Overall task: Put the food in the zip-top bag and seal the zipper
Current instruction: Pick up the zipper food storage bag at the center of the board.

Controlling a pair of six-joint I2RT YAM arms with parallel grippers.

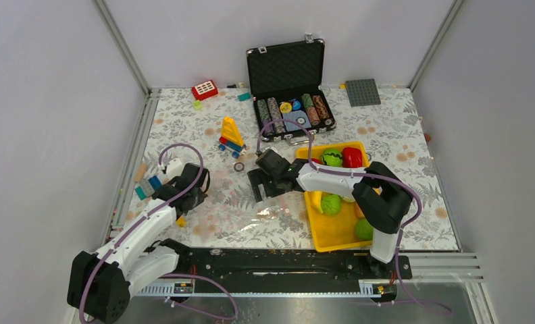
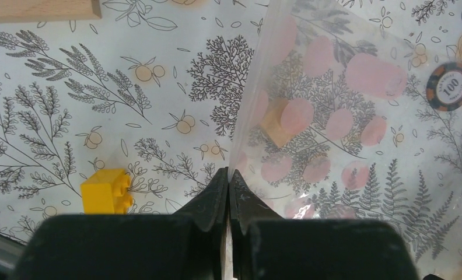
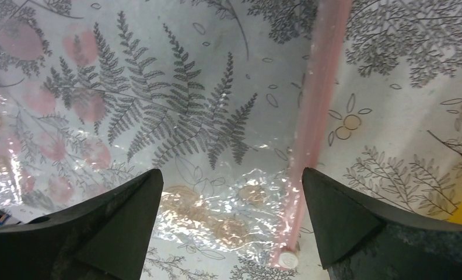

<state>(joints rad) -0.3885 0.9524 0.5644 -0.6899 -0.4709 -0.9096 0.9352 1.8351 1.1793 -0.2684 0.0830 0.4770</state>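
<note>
zip-top bag [image 2: 333, 116], yellow brick [image 2: 106, 191] beside, chip [image 2: 448, 86] near

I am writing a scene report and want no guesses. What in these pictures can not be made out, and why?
- Top view: the zip-top bag is clear; only a glint shows, its outline is lost.
- Top view: the right arm covers part of the yellow tray, so the food cannot be counted.
- Right wrist view: the zipper leaves the top edge; sealed or open, I cannot tell.
</note>
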